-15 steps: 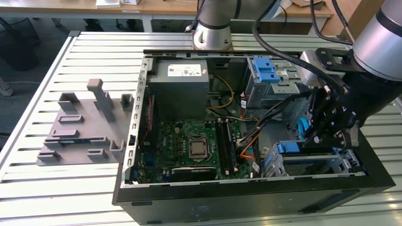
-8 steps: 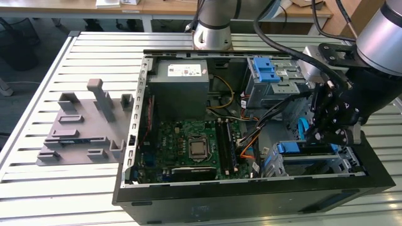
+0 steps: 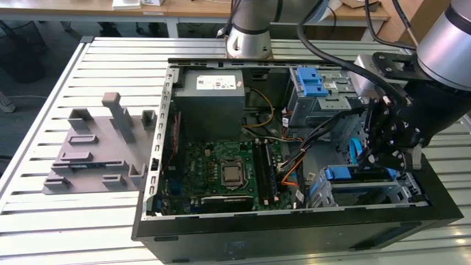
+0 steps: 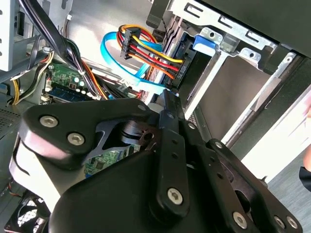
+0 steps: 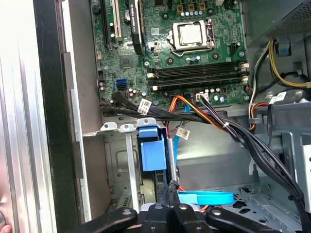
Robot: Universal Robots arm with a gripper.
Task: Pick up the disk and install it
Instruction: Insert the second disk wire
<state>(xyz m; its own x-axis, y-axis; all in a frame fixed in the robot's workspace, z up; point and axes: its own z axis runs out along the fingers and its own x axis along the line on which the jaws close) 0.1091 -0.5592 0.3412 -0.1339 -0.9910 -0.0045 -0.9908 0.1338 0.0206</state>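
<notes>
The disk point(image 3: 357, 174), silver with a blue plastic carrier, sits in the lower drive bay at the open computer case's corner on the exterior view's right. Its blue carrier end shows in the first wrist view point(image 5: 151, 153) and as a blue tab in the second wrist view point(image 4: 206, 41). My gripper point(image 3: 384, 163) reaches down into the case right over that bay. Its fingers stand together, shut, with the tips point(image 5: 170, 188) against the disk's grey edge beside the blue carrier. The black finger linkage point(image 4: 170, 145) hides the contact in the second wrist view.
Red, yellow and orange cables point(image 4: 150, 53) and a blue flat cable point(image 5: 204, 198) crowd the bay. The motherboard point(image 3: 228, 171), a grey power-supply box point(image 3: 213, 91) and a grey cage with a blue latch point(image 3: 316, 83) fill the case. A grey fixture point(image 3: 96, 149) lies on the slatted table.
</notes>
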